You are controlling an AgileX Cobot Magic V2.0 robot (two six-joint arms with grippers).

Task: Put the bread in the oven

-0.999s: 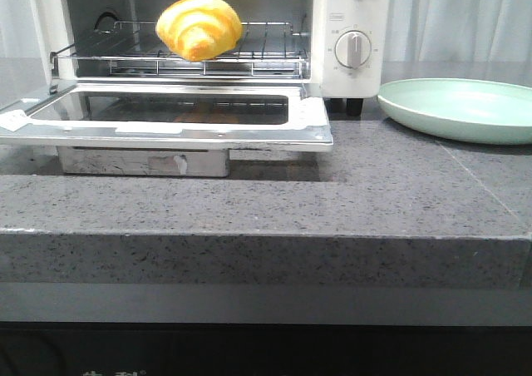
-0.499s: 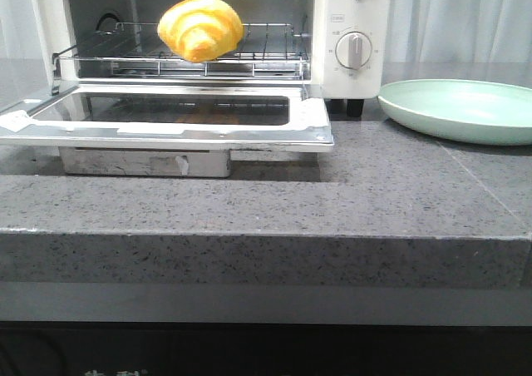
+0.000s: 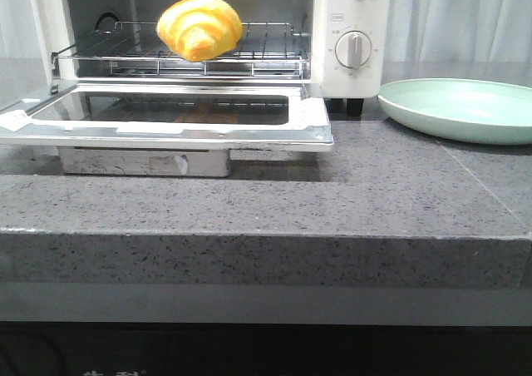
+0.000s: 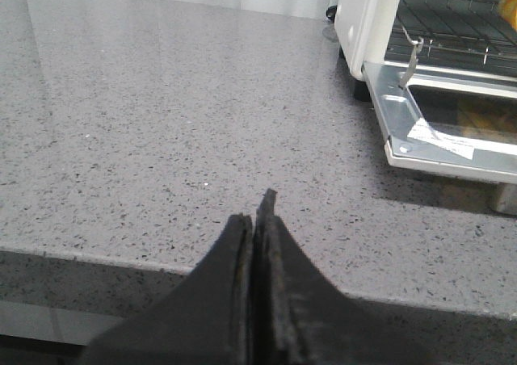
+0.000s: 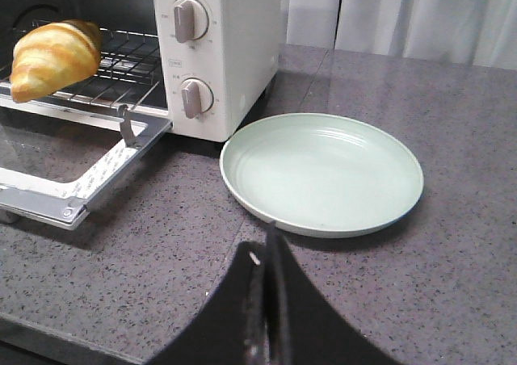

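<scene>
- Your bread (image 3: 199, 27) sits on the wire rack (image 3: 266, 50) inside the oven (image 3: 349, 27), door (image 3: 166, 122) folded down flat.
- Your left gripper (image 4: 257, 220): fingers pressed together, empty, over bare counter (image 4: 161, 139).
- Your right gripper (image 5: 266, 256): likewise clenched, empty, near the green plate (image 5: 323, 175).

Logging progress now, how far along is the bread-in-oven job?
Mostly done: the glossy golden-yellow bread roll sits on the wire rack inside the white toaster oven. Nothing in hand: left gripper and right gripper are shut, empty. The glass door remains open.
</scene>
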